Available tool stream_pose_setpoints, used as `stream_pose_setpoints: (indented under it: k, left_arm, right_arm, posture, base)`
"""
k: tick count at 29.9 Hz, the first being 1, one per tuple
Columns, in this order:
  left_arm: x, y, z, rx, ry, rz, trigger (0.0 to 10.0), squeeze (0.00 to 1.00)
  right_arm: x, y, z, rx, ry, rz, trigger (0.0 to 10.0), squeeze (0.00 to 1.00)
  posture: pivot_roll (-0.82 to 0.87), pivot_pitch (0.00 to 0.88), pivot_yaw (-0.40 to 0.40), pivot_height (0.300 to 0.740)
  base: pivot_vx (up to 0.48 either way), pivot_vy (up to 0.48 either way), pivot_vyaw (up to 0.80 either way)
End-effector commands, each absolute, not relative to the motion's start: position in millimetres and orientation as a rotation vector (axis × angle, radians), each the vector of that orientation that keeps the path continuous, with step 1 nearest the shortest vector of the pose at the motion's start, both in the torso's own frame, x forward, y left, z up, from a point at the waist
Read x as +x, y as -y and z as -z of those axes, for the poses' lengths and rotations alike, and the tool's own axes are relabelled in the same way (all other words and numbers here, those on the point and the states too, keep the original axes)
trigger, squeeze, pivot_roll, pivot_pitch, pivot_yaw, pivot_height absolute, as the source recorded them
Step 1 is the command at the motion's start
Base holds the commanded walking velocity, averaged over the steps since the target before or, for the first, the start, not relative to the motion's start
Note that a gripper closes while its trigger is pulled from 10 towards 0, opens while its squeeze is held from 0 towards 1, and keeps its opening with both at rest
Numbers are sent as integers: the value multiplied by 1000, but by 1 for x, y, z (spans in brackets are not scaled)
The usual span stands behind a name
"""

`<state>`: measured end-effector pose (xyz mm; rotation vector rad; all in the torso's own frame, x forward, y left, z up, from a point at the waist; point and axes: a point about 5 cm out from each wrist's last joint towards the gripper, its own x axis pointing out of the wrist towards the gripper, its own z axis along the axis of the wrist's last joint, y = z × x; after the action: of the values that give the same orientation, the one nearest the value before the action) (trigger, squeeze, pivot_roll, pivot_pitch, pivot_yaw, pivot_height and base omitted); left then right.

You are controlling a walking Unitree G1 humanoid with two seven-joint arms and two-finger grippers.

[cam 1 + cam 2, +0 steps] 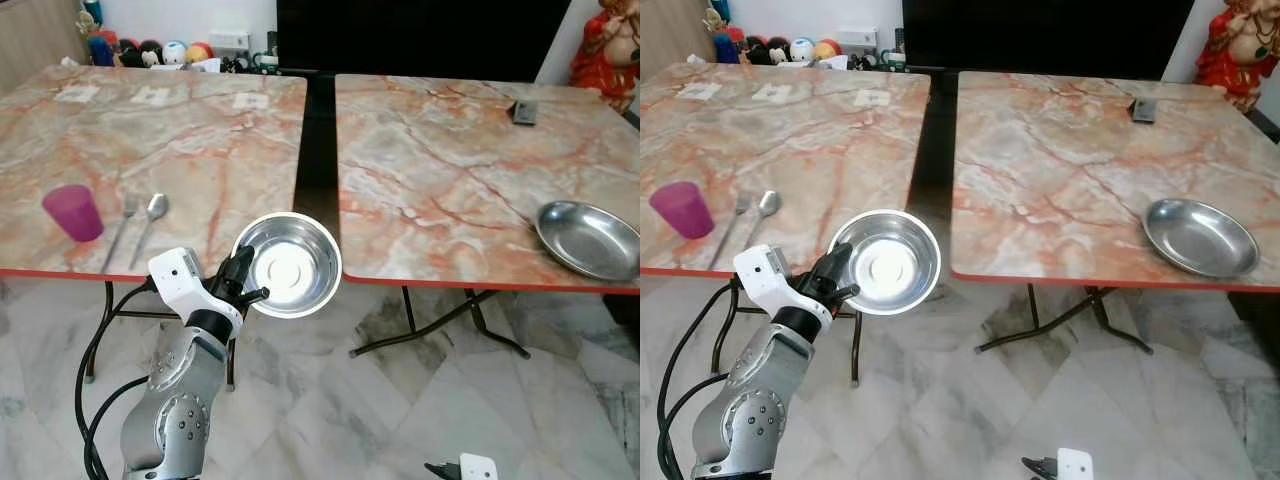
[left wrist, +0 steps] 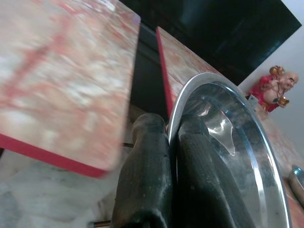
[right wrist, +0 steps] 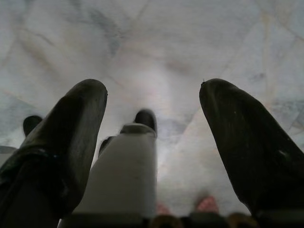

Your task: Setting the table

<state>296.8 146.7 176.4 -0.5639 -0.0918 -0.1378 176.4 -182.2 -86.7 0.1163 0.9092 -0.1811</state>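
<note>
The left pincer [image 1: 243, 283] is squeezed tight on the rim of a round, shiny steel bowl [image 1: 288, 264]. One black finger [image 2: 145, 175] sits on the outside of the rim and the other on the inside, with only the thin metal edge between them. The bowl is held up in the air, in front of the dark gap between two surfaces, near the front edge of the left surface [image 1: 200, 150]. It is smooth inside with a flat round bottom that shines white.

Both surfaces have flat tops that look like pink and orange marble with wavy lines, and thin red edges. The right surface [image 1: 440, 170] stands on black metal legs.

On the left surface near the front stand one purple plastic cup [image 1: 74, 212], one metal fork [image 1: 122, 228] and one metal spoon [image 1: 150, 222]. The fork and spoon lie side by side, just right of the cup. Three small white cards [image 1: 152, 96] lie farther back.

On the right surface there is one more shiny steel bowl [image 1: 590, 240], wide and shallow, near the front right edge. One small dark flat thing [image 1: 524, 112] lies far back.

The right pincer [image 3: 152, 142] hangs low over the pale marble floor [image 1: 400, 420]. Its two thick black fingers are spread wide apart and hold nothing.

A red statue [image 1: 605, 45] stands at the back right.
</note>
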Motion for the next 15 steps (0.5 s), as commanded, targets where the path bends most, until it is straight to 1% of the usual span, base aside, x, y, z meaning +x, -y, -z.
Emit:
stream_pose_setpoints:
  k: [1, 11, 15]
  left_arm:
    - [297, -139, -182, -568, 104, 173, 10000, 0]
    - [297, -139, -182, -567, 104, 171, 10000, 0]
    - [297, -145, -180, -545, 102, 165, 10000, 0]
  right_arm:
    - [169, 189, 89, 111, -930, 204, 10000, 0]
    - [169, 189, 89, 111, -930, 203, 10000, 0]
    - [170, 192, 89, 110, -934, 213, 10000, 0]
  posture:
    - [129, 113, -48, 740]
    - [129, 113, -48, 740]
    - [117, 113, -42, 740]
  base:
    - [0, -375, 0]
    - [0, -375, 0]
    - [0, -382, 0]
